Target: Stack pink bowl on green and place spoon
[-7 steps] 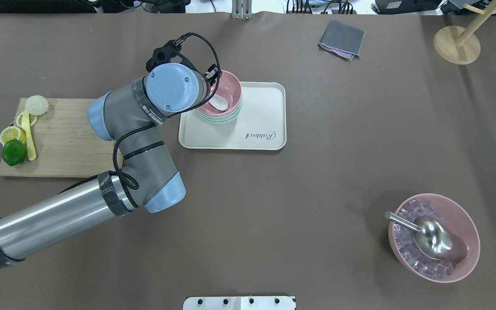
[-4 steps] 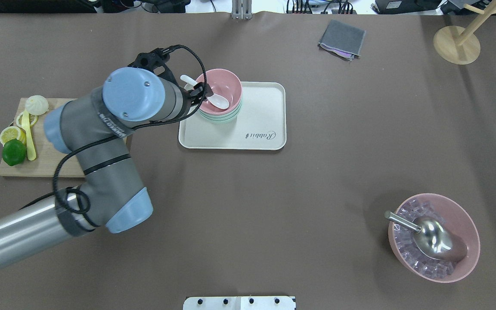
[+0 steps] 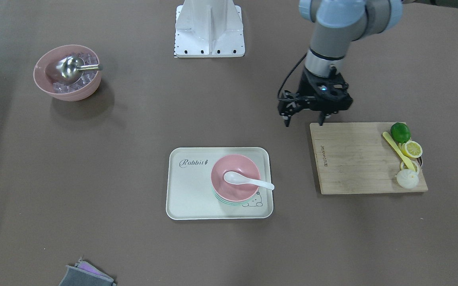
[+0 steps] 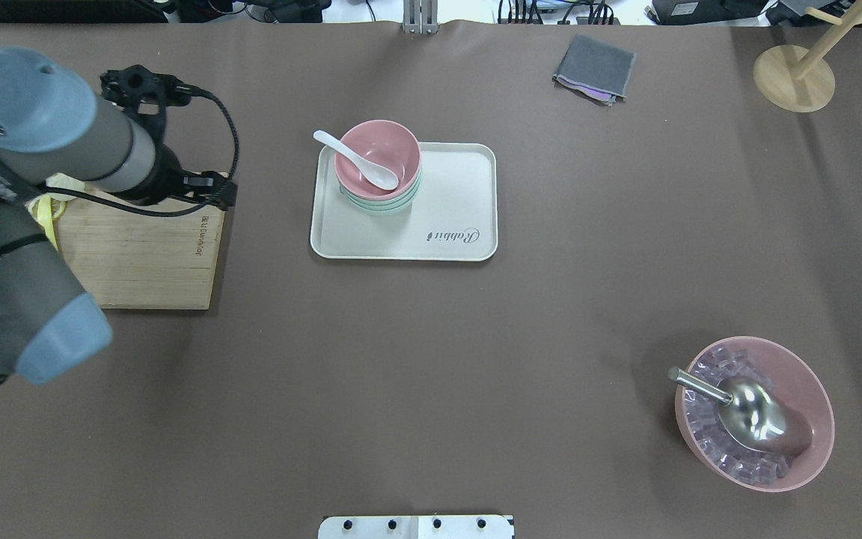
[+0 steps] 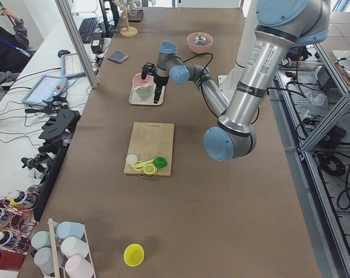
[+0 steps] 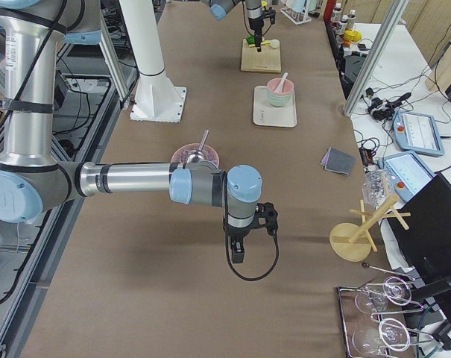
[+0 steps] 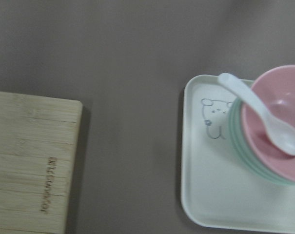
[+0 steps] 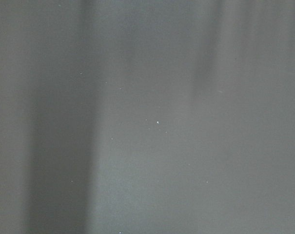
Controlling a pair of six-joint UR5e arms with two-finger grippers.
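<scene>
- One pink bowl [image 4: 377, 153] sits nested on top of the green [image 4: 384, 205] stack, at the corner of a single cream tray [image 4: 446, 221].
- The green stack looks like three bowls, though only thin rims show.
- One white spoon [image 4: 356, 159] lies in the pink bowl, its handle over the rim.
- The left gripper [image 3: 303, 119] hangs released and empty at the edge of one cutting board [image 3: 352, 159], well apart from the tray.
- The right gripper [image 6: 238, 252] appears only in the right side view, open and empty above the table.
- Elsewhere there are a second pink bowl of clear cubes [image 3: 78, 92] with a steel scoop [image 4: 756, 415], and a grey cloth [image 4: 595, 67].
- In the overhead view the left arm covers the board's far end.
</scene>
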